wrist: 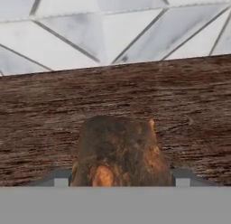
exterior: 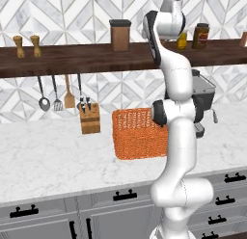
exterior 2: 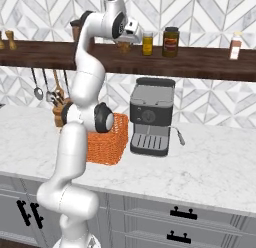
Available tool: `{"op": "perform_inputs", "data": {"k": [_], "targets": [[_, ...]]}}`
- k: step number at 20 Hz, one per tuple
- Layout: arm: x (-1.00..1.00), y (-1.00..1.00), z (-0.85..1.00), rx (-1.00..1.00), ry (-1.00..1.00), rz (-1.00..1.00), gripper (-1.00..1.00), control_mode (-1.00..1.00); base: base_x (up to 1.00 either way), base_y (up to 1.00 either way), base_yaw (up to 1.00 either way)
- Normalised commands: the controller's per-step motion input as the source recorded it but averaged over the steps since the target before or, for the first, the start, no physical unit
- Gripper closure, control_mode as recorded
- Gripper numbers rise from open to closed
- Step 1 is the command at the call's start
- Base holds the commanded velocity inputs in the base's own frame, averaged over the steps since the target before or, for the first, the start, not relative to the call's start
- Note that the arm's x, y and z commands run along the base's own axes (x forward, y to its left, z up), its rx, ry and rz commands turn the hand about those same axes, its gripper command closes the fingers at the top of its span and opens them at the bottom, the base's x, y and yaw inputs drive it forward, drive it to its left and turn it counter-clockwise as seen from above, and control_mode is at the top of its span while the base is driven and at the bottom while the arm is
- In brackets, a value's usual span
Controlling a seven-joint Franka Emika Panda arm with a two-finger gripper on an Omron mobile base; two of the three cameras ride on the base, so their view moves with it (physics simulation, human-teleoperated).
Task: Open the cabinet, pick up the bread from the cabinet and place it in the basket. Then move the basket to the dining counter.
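Bread (wrist: 119, 151) seen between gripper (wrist: 118, 181) fingertips on wooden shelf (wrist: 189, 105) | grip cannot be told | jar labels unreadable

1. The bread (wrist: 118, 151), a rounded brown lump with orange-tan patches, sits at the lower centre of the frame.
2. It rests on a dark wooden shelf (wrist: 40, 114), whose grain runs across the middle of the frame.
3. Two small grey finger tips (wrist: 61, 179) flank the bread at the bottom, one on each side.
4. A white, grey-veined tiled wall (wrist: 113, 24) with angled seams covers the top of the frame.
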Motion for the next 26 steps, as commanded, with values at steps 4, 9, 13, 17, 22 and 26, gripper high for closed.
{"op": "perform_inputs", "data": {"k": [4,9,13,17,22,26], "targets": [[-1.00,-0.43,0.00,0.13,0.00,0.01,1.00,-1.00,0.00,0.00,0.00],[-1.00,-0.18,0.00,0.19,0.00,0.00,1.00,-1.00,0.00,0.00,0.00],[-1.00,0.00,0.00,0.23,-0.05,0.06,1.00,-1.00,0.00,0.00,0.00],[-1.00,0.03,0.00,0.21,-0.04,0.09,1.00,-1.00,0.00,0.00,0.00],[-1.00,0.11,-0.06,0.14,-0.06,0.13,1.00,-1.00,0.00,0.00,0.00],[-1.00,0.23,-0.35,0.04,-0.09,0.18,1.00,-1.00,0.00,0.00,0.00]]}}
